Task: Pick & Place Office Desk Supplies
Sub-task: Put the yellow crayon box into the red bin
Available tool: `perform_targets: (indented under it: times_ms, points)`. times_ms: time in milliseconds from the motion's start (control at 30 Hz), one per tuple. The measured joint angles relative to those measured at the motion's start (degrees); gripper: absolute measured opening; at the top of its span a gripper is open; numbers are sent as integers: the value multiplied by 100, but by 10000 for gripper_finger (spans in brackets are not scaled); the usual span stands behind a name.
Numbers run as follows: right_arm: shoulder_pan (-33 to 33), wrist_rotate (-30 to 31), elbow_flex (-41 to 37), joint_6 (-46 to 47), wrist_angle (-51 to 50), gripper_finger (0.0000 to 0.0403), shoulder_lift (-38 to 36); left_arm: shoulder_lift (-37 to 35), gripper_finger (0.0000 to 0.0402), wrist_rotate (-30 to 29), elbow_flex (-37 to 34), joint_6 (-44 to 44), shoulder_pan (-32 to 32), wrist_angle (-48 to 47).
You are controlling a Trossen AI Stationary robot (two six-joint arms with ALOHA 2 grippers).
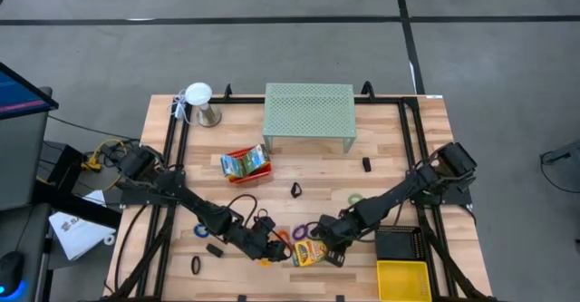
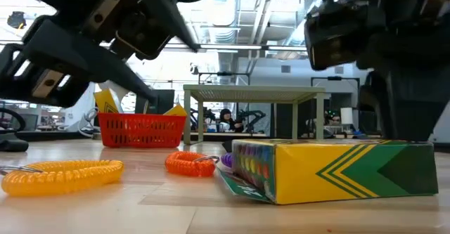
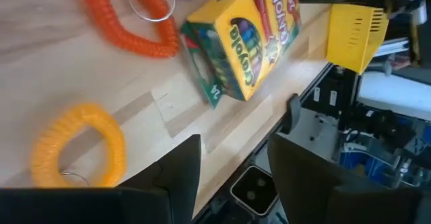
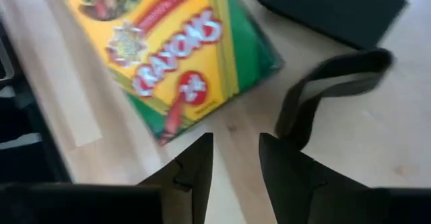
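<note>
A yellow-and-green crayon box (image 1: 308, 252) lies flat near the table's near edge; it also shows in the left wrist view (image 3: 249, 35), the right wrist view (image 4: 175, 49) and the low view (image 2: 330, 167). My left gripper (image 3: 232, 160) hovers open just left of it, above an orange coil loop (image 3: 135, 22) and a yellow-orange coil loop (image 3: 81, 146). My right gripper (image 4: 236, 150) hovers open, with a narrow gap, at the box's right side, beside a black clip (image 4: 323, 89). Colourful packets stand in the red tray (image 1: 245, 163).
The mint mesh shelf (image 1: 308, 116) stands at the far middle, with a white cup-like object (image 1: 199, 102) to its left. A black tray (image 1: 399, 243) and a yellow tray (image 1: 403, 279) sit near right. Small black clips (image 1: 295, 190) and a green loop (image 1: 355, 198) lie scattered mid-table.
</note>
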Motion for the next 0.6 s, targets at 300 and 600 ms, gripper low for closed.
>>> perform_targets:
  times_ms: [300, 600]
  points:
    - [28, -173, 43, 427, 895, 118, 421, 464, 157, 18, 70, -48, 37, 63]
    - [32, -153, 41, 670, 1304, 118, 407, 554, 157, 47, 63, -155, -11, -168]
